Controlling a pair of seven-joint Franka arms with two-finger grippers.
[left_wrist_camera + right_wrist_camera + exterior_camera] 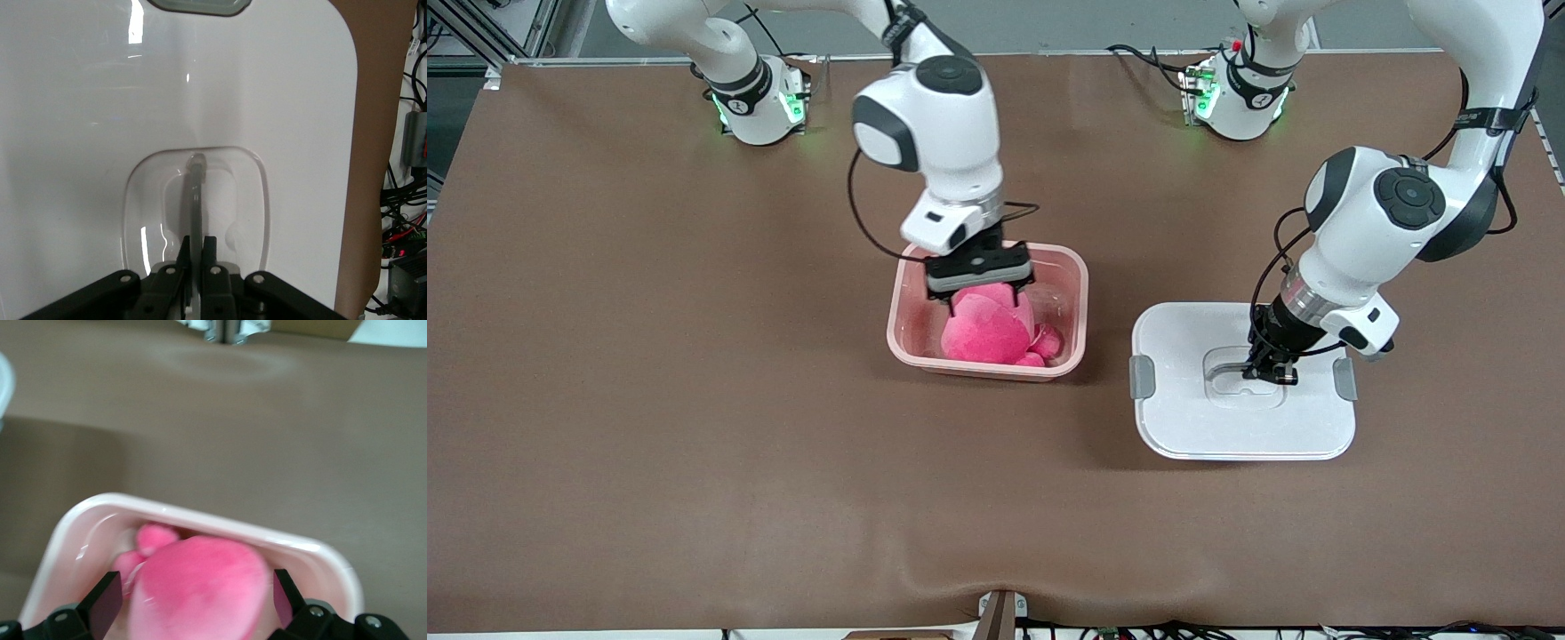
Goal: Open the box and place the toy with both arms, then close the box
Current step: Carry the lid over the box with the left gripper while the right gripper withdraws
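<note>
Well above the hot-pink plush toy inside the translucent pink tub, the right pincer has its fingers spread wide, not squeezing it. The toy sits in the tub, bulging above the rim, and the tub stands near the middle of the tabletop. The white lid is held up above the tabletop at about three o'clock from the tub, toward the left arm's end, its two grey side clips showing. The left pincer is down in the lid's recessed clear handle, fingers together and clamped on the handle bar.

Judging from this, placing looks done and closing comes next. The risks: the plush stands proud of the rim, so the lid may seat crooked or trap fabric; the thin handle could slip or twist in the narrow grip as the lid moves; and if the right arm lingers over the tub, the incoming lid could strike it.
</note>
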